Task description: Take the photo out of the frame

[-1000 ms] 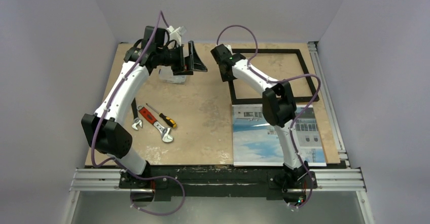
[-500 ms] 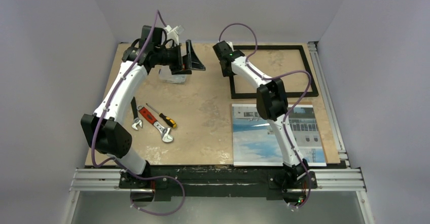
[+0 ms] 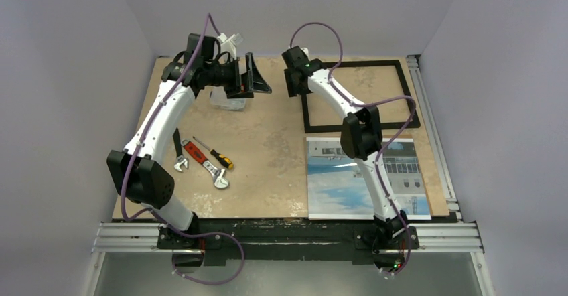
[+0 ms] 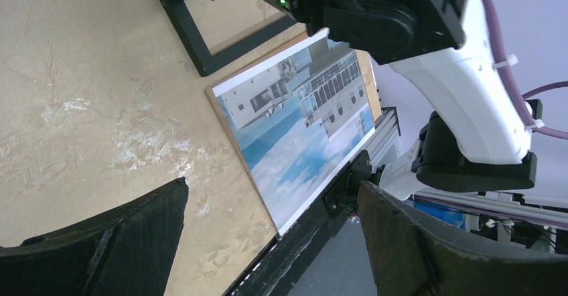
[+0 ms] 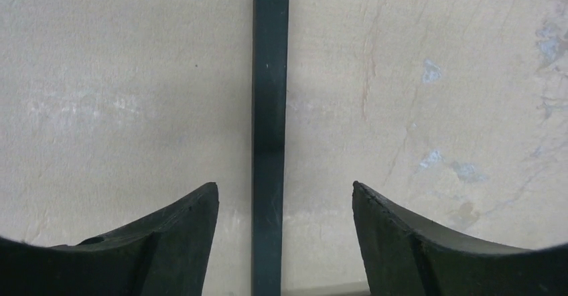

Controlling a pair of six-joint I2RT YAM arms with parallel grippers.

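On my feed, the frame (image 3: 368, 63) lies flat on the table (image 3: 268, 142) at the far right. The photo (image 3: 331, 182) sits just near of it, running down to the table's near edge. A bunch of hand tools (image 3: 204, 163) is over on the left, about mid-depth. A clear box (image 3: 226, 99) is left of centre, under the left gripper (image 3: 258, 75). The right gripper (image 3: 295, 85) hangs over the frame's left bar.

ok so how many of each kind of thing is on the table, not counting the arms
wrenches: 2 (black-handled wrench, red-handled wrench)
screwdriver: 1
frame: 1
photo: 1
clear box: 1
total: 6
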